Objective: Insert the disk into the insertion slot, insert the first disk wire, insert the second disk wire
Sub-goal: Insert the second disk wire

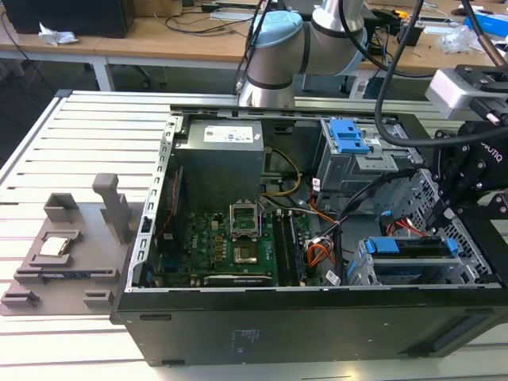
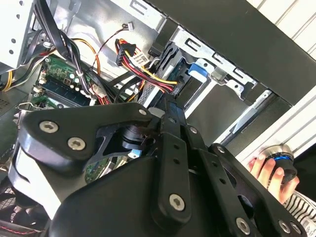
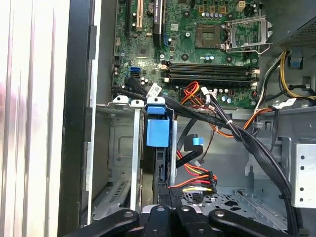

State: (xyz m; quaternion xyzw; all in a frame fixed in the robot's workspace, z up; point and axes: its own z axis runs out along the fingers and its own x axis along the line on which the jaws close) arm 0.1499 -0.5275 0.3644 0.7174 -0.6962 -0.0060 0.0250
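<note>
Jaws first: honestly can't tell if they're clamped or loose. The gripper (image 3: 168, 215) sits right down over the back edge of the disk (image 3: 158, 133) and its own black linkage hides the tips in both wrist views. Not guessing on that one.

As for where things are, the disk is in the insertion slot (image 1: 359, 270). That's the silver cage at the near corner of the case, on the exterior view's right, not the taller cage with the blue latch (image 1: 349, 139) further back. The disk's blue bracket looks level with the cage edge, so I'd call step one done, or as good as.

The wires are murkier. A red, yellow and black power lead (image 3: 197, 185) runs in towards the disk's rear edge and ends just beside the gripper. It could be seated, or it could be what the gripper is working on. The contact point is covered, so I can't say which. A second cable with a blue plug (image 3: 196, 143) hangs near the disk but apart from it, so that one looks unconnected to me.

My read is disk in, first wire somewhere mid-step and second wire not done.

Side note: there's a person's hand (image 2: 266, 170) resting on a small round controller outside the case, well clear of the arm. The motherboard (image 1: 238, 246) is untouched.
</note>
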